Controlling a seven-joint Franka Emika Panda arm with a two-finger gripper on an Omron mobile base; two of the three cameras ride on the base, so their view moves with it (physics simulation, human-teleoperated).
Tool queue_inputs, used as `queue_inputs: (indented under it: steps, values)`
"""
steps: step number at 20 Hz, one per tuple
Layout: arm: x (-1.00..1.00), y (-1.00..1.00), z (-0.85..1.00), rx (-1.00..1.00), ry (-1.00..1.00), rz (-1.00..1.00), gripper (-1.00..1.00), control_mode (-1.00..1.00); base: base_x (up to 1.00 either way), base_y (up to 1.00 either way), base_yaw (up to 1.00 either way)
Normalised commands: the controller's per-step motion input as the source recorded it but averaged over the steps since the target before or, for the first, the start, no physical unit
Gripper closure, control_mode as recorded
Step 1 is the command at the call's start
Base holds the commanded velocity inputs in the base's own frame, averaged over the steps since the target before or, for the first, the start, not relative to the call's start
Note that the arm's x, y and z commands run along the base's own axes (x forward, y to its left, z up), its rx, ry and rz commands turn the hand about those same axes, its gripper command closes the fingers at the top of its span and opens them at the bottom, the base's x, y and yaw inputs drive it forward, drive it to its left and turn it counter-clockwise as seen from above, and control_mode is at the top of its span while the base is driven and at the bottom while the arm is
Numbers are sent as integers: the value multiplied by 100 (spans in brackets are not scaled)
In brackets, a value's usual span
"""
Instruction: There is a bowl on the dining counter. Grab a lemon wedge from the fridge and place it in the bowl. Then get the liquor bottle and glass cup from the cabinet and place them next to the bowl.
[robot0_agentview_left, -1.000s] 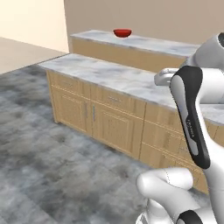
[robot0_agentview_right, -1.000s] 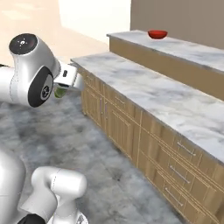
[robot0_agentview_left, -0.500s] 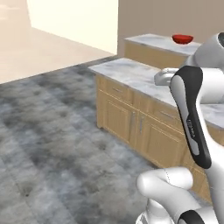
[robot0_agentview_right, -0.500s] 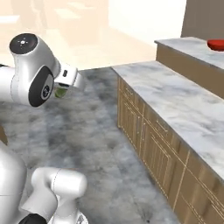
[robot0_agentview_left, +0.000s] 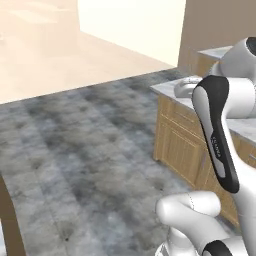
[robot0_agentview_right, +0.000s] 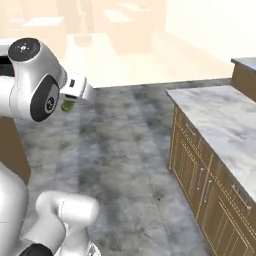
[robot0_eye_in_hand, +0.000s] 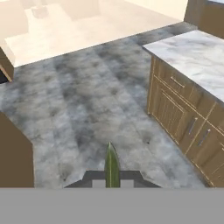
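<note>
Grey floor below; gripper (robot0_eye_in_hand: 111, 183) clamped on one lemon wedge (robot0_eye_in_hand: 111, 168).

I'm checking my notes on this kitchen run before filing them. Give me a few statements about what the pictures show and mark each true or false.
1. The hand is shut on a green lemon wedge. True.
2. The floor is grey stone tile. True.
3. The marble-topped block has a red bowl on it. False: the part of its top in view is bare.
4. The block's cabinet doors hang open. False: they are closed.
5. The lemon wedge lies on the floor. False: it is held above it.
</note>
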Motion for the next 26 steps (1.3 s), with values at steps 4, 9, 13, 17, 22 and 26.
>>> queue_inputs:
  steps: [4,9,13,17,22,26]
  values:
    - [0,0,0,0,0,0,100,100,100,0,16]
    - [0,0,0,0,0,0,100,100,100,0,13]
    - [0,0,0,0,0,0,100,100,100,0,8]
    - [0,0,0,0,0,0,100,100,100,0,2]
    - [0,0,0,0,0,0,100,100,100,0,-1]
    - [0,0,0,0,0,0,100,100,100,0,-11]
